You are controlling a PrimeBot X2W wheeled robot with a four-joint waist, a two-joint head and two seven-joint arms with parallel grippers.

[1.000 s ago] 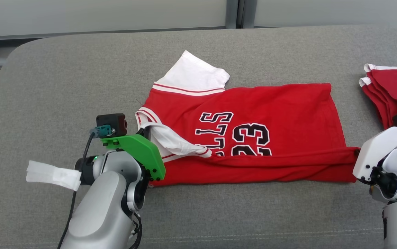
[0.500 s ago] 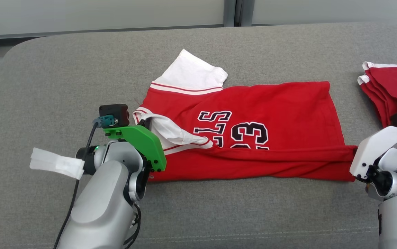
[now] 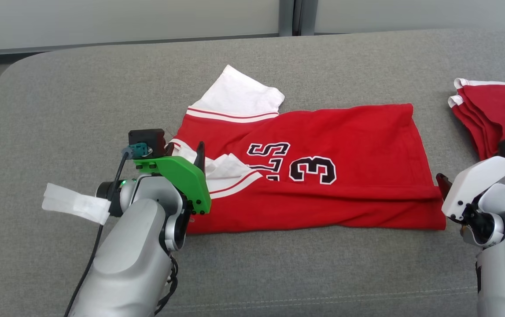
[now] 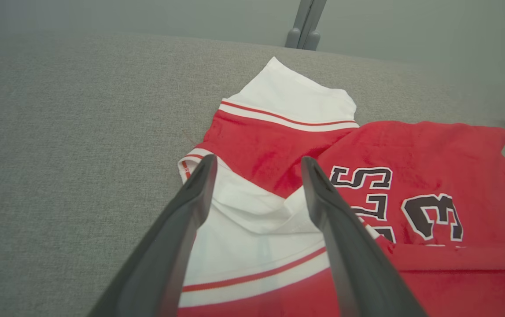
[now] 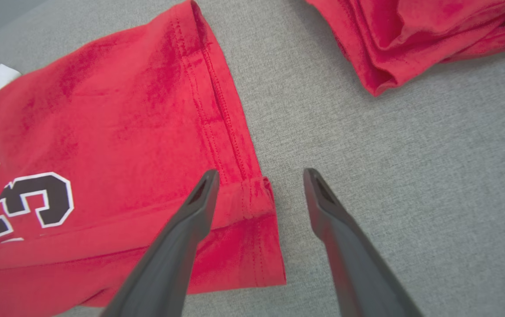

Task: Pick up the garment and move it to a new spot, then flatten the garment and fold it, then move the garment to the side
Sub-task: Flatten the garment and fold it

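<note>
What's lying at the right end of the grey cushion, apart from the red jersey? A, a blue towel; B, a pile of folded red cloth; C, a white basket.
B: a pile of folded red cloth lies on the grey fabric cushion, clear of the red-and-white jersey.

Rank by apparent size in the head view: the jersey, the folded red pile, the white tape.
1. jersey
2. folded red pile, cut off at the picture's edge
3. white tape, smallest though nearer the camera

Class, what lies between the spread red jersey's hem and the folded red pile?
Bare grey cushion, seen in the head and right wrist views, separates jersey from pile; the right hand hovers open at its near end.
</note>
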